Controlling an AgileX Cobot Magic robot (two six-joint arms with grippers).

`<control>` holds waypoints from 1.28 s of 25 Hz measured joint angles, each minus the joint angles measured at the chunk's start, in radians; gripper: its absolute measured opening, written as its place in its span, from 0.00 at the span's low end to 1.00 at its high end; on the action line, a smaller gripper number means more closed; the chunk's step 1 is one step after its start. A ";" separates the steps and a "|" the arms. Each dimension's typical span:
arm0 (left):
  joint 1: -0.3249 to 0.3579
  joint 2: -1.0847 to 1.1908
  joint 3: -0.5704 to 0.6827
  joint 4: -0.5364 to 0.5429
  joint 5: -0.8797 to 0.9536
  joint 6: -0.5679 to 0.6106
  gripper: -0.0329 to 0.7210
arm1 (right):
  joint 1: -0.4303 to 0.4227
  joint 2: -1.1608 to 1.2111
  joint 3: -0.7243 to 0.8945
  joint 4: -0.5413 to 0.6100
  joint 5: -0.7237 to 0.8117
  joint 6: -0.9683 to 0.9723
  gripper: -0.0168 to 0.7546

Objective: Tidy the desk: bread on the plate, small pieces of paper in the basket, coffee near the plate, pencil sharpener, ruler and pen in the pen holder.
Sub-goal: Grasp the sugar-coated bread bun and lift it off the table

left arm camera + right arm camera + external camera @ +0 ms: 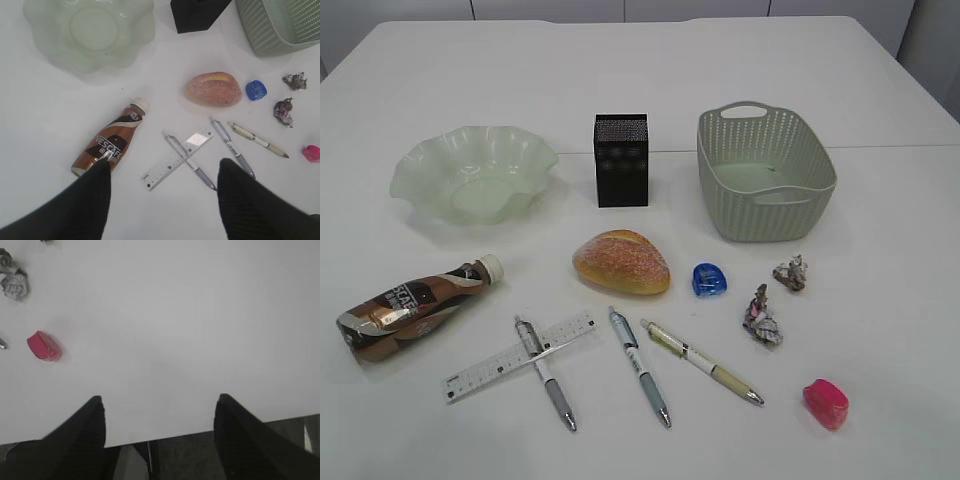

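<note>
A bread roll (621,262) lies mid-table. A pale green wavy plate (473,177) is at the back left, a black pen holder (620,159) in the middle, a green basket (764,170) at the back right. A coffee bottle (412,304) lies on its side at the left. A clear ruler (518,355) lies under one of three pens (545,372) (640,366) (701,361). A blue sharpener (709,279), a pink sharpener (826,403) and two paper scraps (790,272) (761,318) lie at the right. My left gripper (162,167) is open above the ruler (176,159). My right gripper (160,402) is open over the table's front edge.
The white table ends just below my right gripper, with dark floor beyond the table's edge (165,437). The pink sharpener (44,345) sits left of the right gripper. Neither arm shows in the exterior view.
</note>
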 joint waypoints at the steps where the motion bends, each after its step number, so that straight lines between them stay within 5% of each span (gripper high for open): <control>1: 0.000 0.000 0.000 0.000 0.000 0.000 0.69 | 0.000 0.035 -0.029 0.000 0.018 0.000 0.71; 5: -0.036 0.015 0.000 0.013 -0.001 0.005 0.69 | 0.000 0.174 -0.137 0.015 0.069 0.002 0.71; 15: -0.271 0.112 0.000 0.228 -0.004 0.014 0.69 | 0.000 0.293 -0.215 0.067 0.069 0.002 0.71; 32: -0.278 0.117 0.000 0.326 -0.008 0.014 0.69 | -0.002 0.295 -0.215 0.018 0.069 0.004 0.71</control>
